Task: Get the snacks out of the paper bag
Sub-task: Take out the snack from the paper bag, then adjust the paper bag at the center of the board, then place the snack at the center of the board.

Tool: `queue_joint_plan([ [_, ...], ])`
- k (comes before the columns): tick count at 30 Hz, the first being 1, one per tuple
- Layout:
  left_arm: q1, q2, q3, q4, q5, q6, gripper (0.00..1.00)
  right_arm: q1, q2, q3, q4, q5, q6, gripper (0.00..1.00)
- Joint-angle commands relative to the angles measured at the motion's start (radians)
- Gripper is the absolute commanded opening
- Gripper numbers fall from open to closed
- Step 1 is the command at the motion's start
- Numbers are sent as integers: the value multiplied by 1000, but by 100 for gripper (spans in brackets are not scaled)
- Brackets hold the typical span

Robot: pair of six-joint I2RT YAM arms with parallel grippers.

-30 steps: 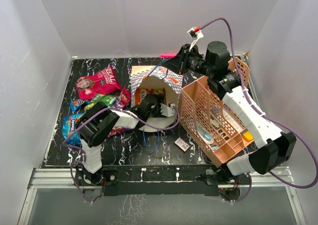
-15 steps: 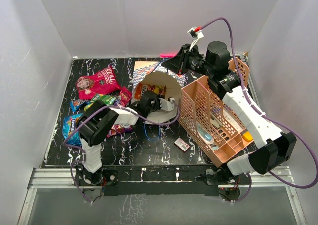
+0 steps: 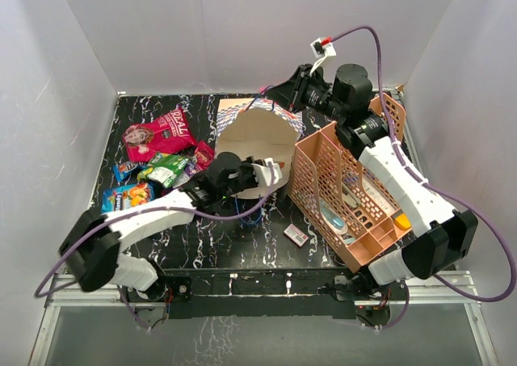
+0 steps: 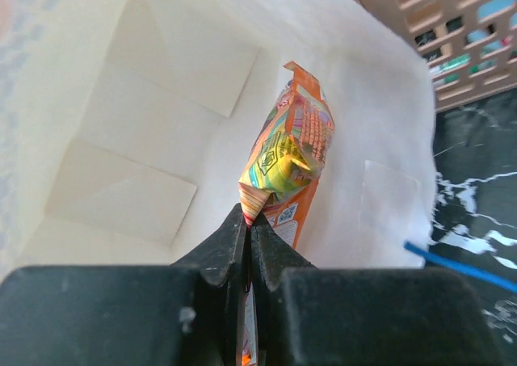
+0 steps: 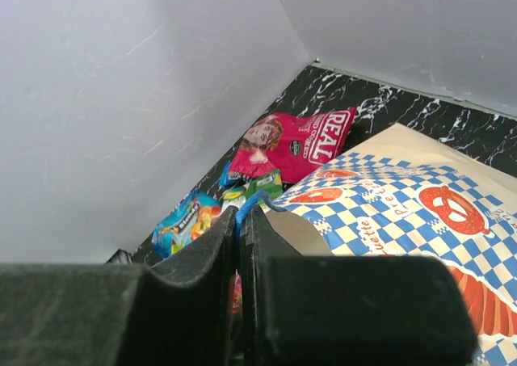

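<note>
Holding the mouth agape, the right gripper [image 5: 240, 214] is pressed together on the blue cord handle [image 5: 257, 199] of the paper bag [image 3: 257, 132] — judged, so the left gripper [image 4: 249, 218] can get in. Its jaws pinch one corner of an orange packet [image 4: 292, 152] inside, against the white wall. Other snacks [image 3: 157, 133] lie on the table [image 3: 210, 245], left of the bag.

Left arm [image 3: 153, 214], right arm [image 3: 404, 180]: white link shells, black joint housings. Purple cable [image 3: 359, 28] along each. Red-white connector [image 3: 323, 46] above right wrist. Left pincer [image 4: 248, 214], right pincer [image 5: 240, 214]: matte black, angular.
</note>
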Motion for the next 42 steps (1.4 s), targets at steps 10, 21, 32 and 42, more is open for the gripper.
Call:
queue_joint_plan([
  [10,-3,-527,291,-490,29,-399,0,0,127,136,250,0,327,8],
  [21,-3,-602,353,-335,-43,-428,0,19,168,229,300,228,443,8],
  [32,-3,-616,423,-416,-229,-536,0,-251,295,140,293,105,394,8],
  [42,-2,-399,643,-657,-575,-646,0,-311,301,49,248,-4,303,8],
])
